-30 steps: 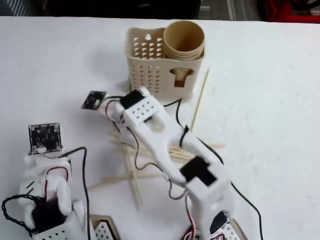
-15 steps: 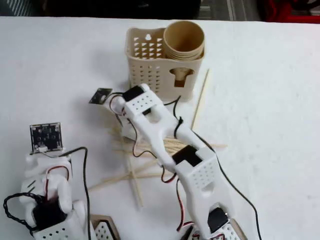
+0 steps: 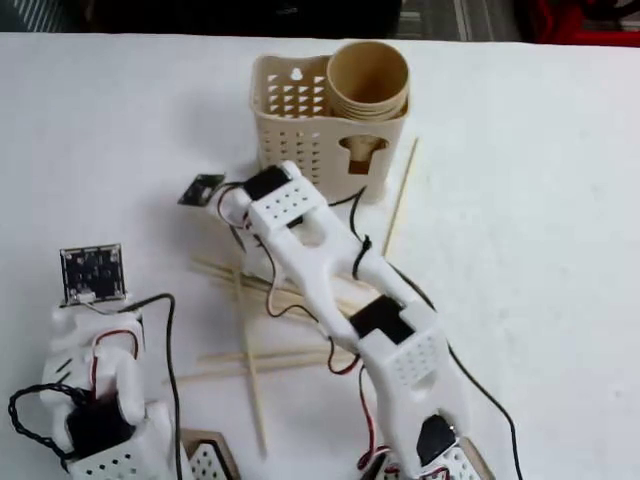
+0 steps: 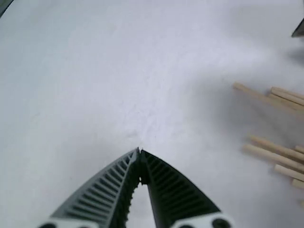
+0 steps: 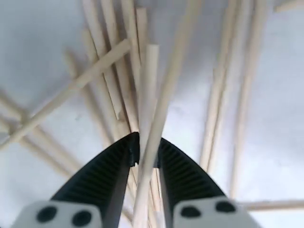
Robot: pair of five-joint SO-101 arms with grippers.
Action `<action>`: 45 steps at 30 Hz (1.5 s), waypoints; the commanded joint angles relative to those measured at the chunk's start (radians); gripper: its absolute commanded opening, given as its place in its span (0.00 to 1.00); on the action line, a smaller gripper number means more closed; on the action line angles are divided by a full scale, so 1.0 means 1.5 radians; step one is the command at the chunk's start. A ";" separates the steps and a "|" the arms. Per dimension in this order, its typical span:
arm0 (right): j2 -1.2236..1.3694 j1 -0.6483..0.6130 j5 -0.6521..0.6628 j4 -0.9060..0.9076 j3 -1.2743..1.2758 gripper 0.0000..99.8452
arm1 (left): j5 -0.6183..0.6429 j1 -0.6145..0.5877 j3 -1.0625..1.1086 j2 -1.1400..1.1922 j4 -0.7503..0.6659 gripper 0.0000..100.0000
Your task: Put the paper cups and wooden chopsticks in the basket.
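The beige basket [image 3: 300,140] stands at the back of the table with a stack of paper cups [image 3: 368,78] in its right part. Wooden chopsticks [image 3: 250,352] lie crossed on the table in front of it. My right arm [image 3: 330,280] stretches over them toward the basket. My right gripper [image 5: 145,145] is shut on wooden chopsticks [image 5: 148,95] above the loose pile [image 5: 102,80]. My left gripper [image 4: 139,151] is shut with nothing in it, over bare table, with chopstick ends [image 4: 273,156] off to one side. The left arm [image 3: 95,400] sits at the front left.
One single chopstick [image 3: 400,195] lies to the right of the basket. A small dark camera board [image 3: 203,188] sticks out beside the right arm's wrist. Cables [image 3: 170,340] run from both arms across the front of the table.
The right arm's wrist has moved a little toward the basket. The pile under it has shifted, and several sticks now lie spread farther to the front left. The left arm has kept still.
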 commanded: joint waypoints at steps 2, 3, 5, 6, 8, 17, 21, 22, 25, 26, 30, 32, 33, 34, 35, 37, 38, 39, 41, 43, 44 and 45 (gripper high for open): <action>-0.101 0.008 -0.021 0.020 -0.014 0.02 | 0.008 -0.004 0.002 -0.007 -0.021 0.03; -0.115 0.008 -0.028 0.023 -0.014 0.02 | 0.008 -0.003 0.003 -0.007 -0.023 0.03; -0.144 0.009 -0.031 0.032 -0.014 0.02 | 0.008 -0.003 0.003 -0.007 -0.023 0.03; -0.158 0.010 -0.031 0.038 -0.014 0.02 | 0.008 -0.003 0.004 -0.007 -0.023 0.03; -0.189 0.010 -0.032 0.050 -0.014 0.02 | 0.008 -0.003 0.004 -0.007 -0.023 0.03; -0.350 0.008 -0.069 0.092 -0.015 0.02 | 0.008 -0.003 0.006 -0.007 -0.032 0.03; -0.423 0.010 -0.083 0.097 -0.015 0.02 | 0.008 -0.003 0.016 -0.007 -0.047 0.03; -0.439 0.010 -0.087 0.096 -0.015 0.02 | 0.008 -0.003 0.016 -0.007 -0.047 0.03; -0.486 0.010 -0.102 0.091 -0.016 0.02 | 0.008 -0.003 0.016 -0.007 -0.047 0.03; -0.502 0.010 -0.106 0.084 -0.017 0.02 | 0.008 -0.003 0.016 -0.007 -0.047 0.03; -0.557 0.013 -0.128 0.030 -0.017 0.02 | 0.008 -0.003 0.016 -0.007 -0.048 0.03; -0.580 0.021 -0.140 -0.003 -0.017 0.02 | 0.008 -0.003 0.016 -0.007 -0.048 0.03; -0.591 0.025 -0.147 -0.022 -0.017 0.02 | 0.008 -0.003 0.016 -0.007 -0.048 0.03; -0.600 0.026 -0.157 -0.040 -0.017 0.02 | 0.008 -0.003 0.016 -0.007 -0.048 0.03; -0.608 0.029 -0.164 -0.060 -0.017 0.02 | 0.008 -0.003 0.016 -0.007 -0.048 0.03; -0.619 0.042 -0.180 -0.102 -0.017 0.02 | 0.008 -0.003 0.016 -0.007 -0.048 0.03; -0.623 0.048 -0.192 -0.126 -0.017 0.02 | 0.008 -0.003 0.017 -0.007 -0.048 0.03; -0.627 0.052 -0.207 -0.153 -0.017 0.02 | 0.008 -0.003 0.021 -0.007 -0.049 0.03; -0.628 0.069 -0.233 -0.207 -0.017 0.02 | 0.007 -0.003 0.027 -0.007 -0.058 0.03; -0.624 0.080 -0.256 -0.266 -0.017 0.02 | 0.007 -0.003 0.031 -0.007 -0.066 0.03; -0.623 0.086 -0.264 -0.295 -0.016 0.02 | 0.007 -0.003 0.031 -0.007 -0.066 0.03; -0.623 0.092 -0.271 -0.324 -0.014 0.02 | 0.007 -0.003 0.031 -0.007 -0.066 0.03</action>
